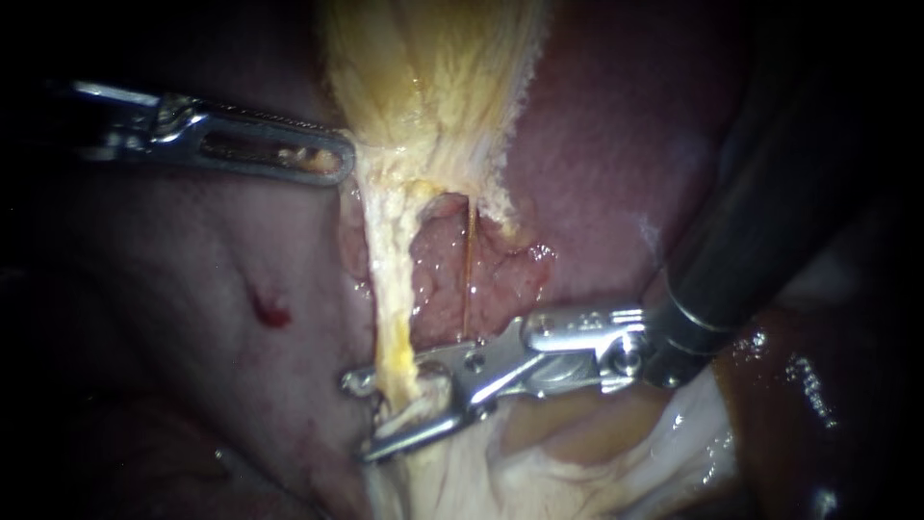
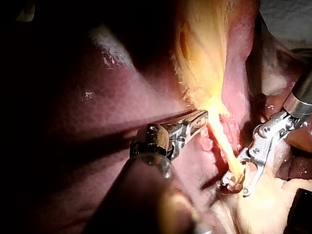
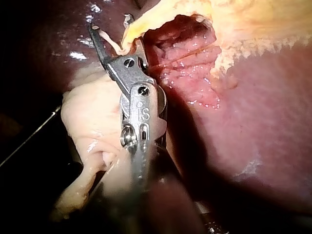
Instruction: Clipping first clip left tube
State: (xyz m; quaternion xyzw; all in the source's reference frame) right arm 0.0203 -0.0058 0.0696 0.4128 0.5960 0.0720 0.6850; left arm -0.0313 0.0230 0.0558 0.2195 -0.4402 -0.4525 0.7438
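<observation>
Two claws work here; my right instrument point(image 1: 364, 416) holds its claw wide open around the left tube point(image 1: 393, 289), which runs between its halves unpinched; my left instrument point(image 1: 332, 164), beyond it, seems clamped on the gallbladder point(image 1: 433, 77) edge.

The gallbladder point(image 1: 433, 77) is lying over the liver point(image 1: 616, 144). The left instrument point(image 1: 337, 164) is coming in from the left and meeting the gallbladder's left edge. Below it, the left tube point(image 1: 388, 289) is running down into the tip of the right instrument point(image 1: 361, 416), which is reaching in from the right.
</observation>
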